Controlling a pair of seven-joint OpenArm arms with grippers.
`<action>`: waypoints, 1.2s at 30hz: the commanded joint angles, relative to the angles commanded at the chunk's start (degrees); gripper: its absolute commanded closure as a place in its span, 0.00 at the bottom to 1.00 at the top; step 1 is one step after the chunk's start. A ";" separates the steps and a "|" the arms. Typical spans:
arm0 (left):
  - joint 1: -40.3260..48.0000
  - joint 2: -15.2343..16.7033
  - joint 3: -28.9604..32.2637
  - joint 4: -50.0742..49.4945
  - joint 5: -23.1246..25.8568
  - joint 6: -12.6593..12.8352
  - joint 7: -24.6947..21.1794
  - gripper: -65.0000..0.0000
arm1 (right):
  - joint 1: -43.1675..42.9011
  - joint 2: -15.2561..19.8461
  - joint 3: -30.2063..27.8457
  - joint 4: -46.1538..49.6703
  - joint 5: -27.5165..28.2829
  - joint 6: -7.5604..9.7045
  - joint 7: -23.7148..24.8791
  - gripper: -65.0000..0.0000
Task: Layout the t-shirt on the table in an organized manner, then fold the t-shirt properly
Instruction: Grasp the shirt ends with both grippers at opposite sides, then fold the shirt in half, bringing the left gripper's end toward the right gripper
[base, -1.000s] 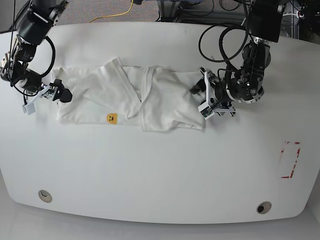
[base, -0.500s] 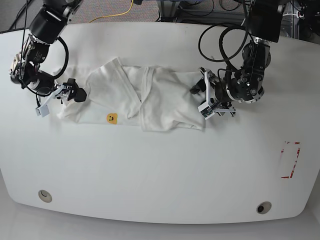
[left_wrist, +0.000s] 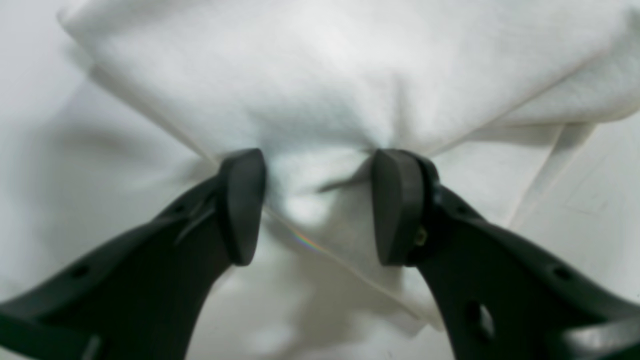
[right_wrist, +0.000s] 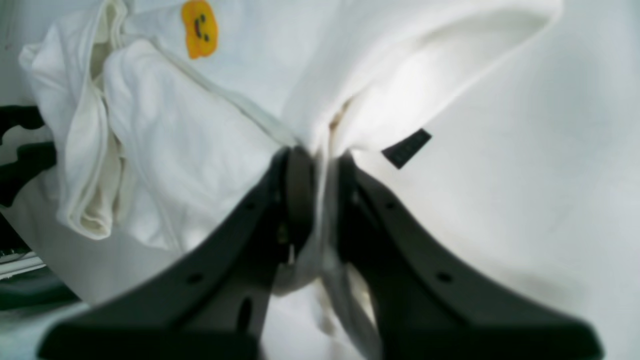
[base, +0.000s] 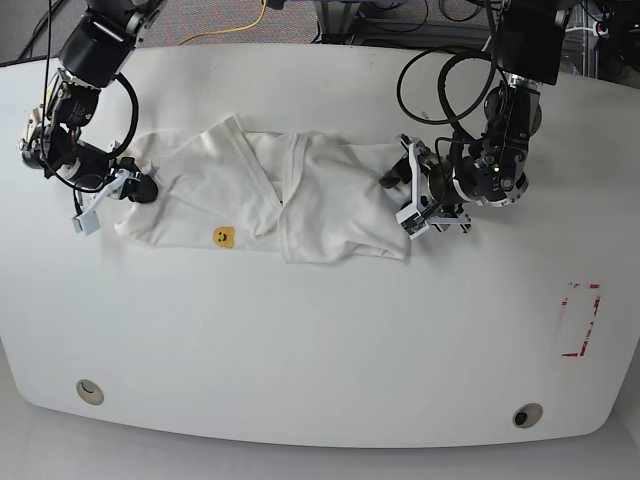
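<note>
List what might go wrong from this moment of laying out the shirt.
The left gripper is open around a bunched fold of the t-shirt, so a closing grip may catch several layers. The right gripper pinches only an edge, which might slip when pulled.

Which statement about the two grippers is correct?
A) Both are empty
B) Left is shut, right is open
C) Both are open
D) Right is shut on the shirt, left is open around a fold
D: the right gripper pinches the t-shirt; the left gripper has its jaws apart around a fold.
</note>
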 joint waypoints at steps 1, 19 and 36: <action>0.00 -0.09 0.35 0.00 0.00 0.00 0.00 0.50 | -0.09 0.00 0.00 0.88 0.00 0.00 0.00 0.95; -0.26 5.10 4.40 -0.09 0.18 0.00 0.26 0.50 | -4.40 -8.09 -0.09 31.56 0.26 0.00 -6.37 0.95; -2.90 13.54 10.46 -7.12 0.09 5.05 0.00 0.50 | -6.86 -14.42 -11.96 36.13 0.00 0.00 -6.37 0.96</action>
